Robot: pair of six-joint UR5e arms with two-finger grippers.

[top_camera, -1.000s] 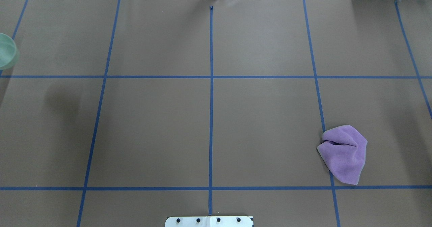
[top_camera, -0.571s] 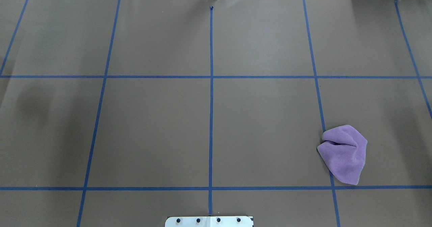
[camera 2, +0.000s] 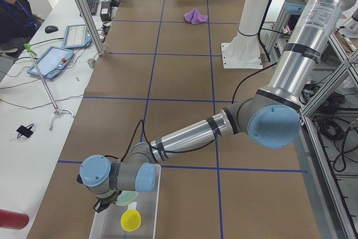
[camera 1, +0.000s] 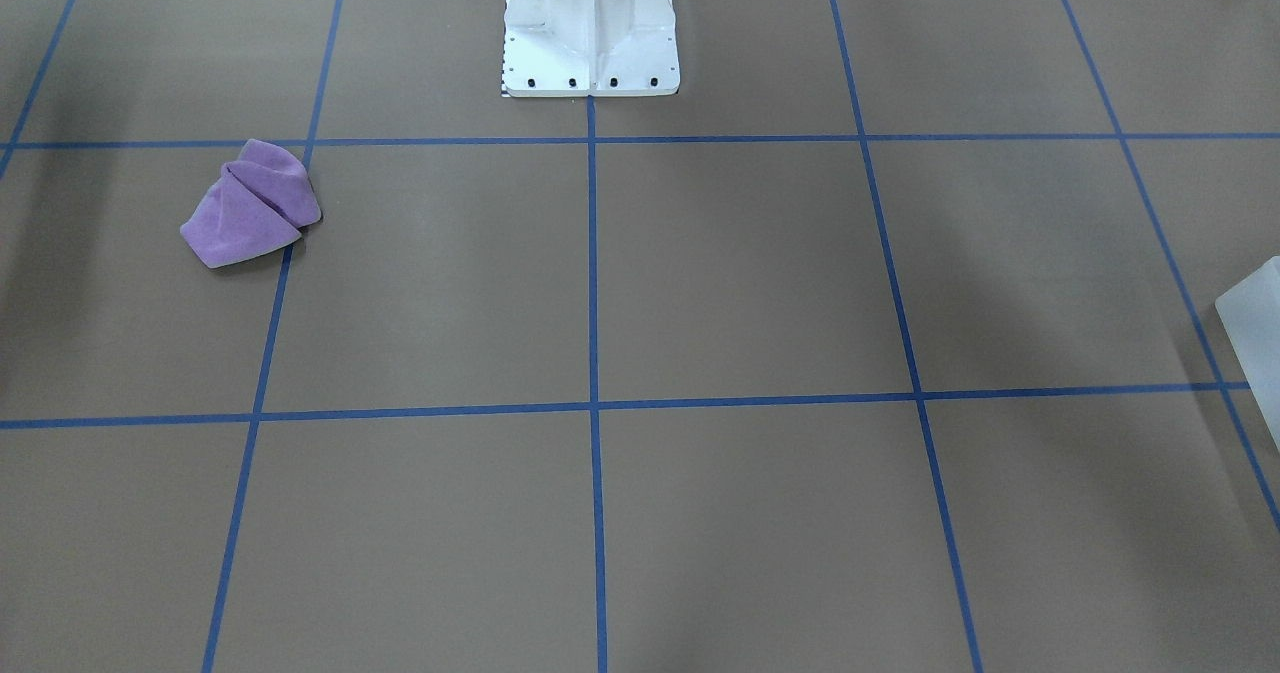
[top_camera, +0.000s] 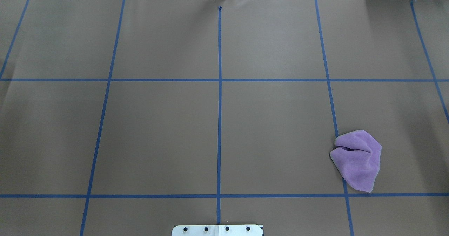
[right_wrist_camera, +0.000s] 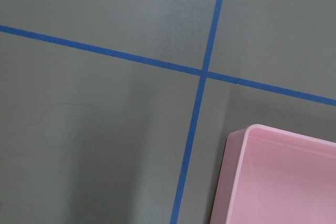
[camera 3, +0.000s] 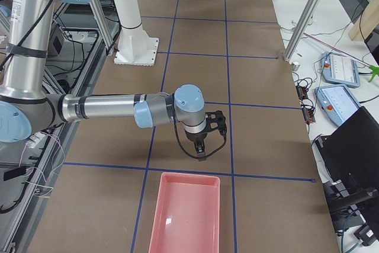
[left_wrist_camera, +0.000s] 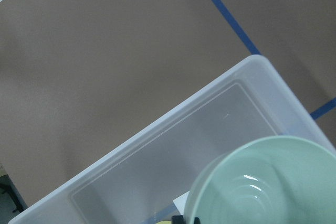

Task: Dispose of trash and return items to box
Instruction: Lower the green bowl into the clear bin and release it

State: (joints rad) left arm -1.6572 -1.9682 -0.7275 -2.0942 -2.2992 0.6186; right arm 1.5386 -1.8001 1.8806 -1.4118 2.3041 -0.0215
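Observation:
A crumpled purple cloth lies on the brown table, also seen in the front view and far off in the left view. At the table's left end stands a clear plastic box with a yellow item inside. My left gripper hangs over this box, shut on a pale green bowl by its rim. My right gripper points down just before a pink tray. I cannot tell whether it is open or shut. The right wrist view shows only the tray's corner.
A dark red bottle stands beside the clear box. The white robot base sits at the table's middle edge. A person sits at a side desk with tablets. Blue tape lines grid the table.
The green bowl, seen at the overhead view's left edge a second ago, has left that view leftward, and its shadow followed. The purple cloth has not moved.

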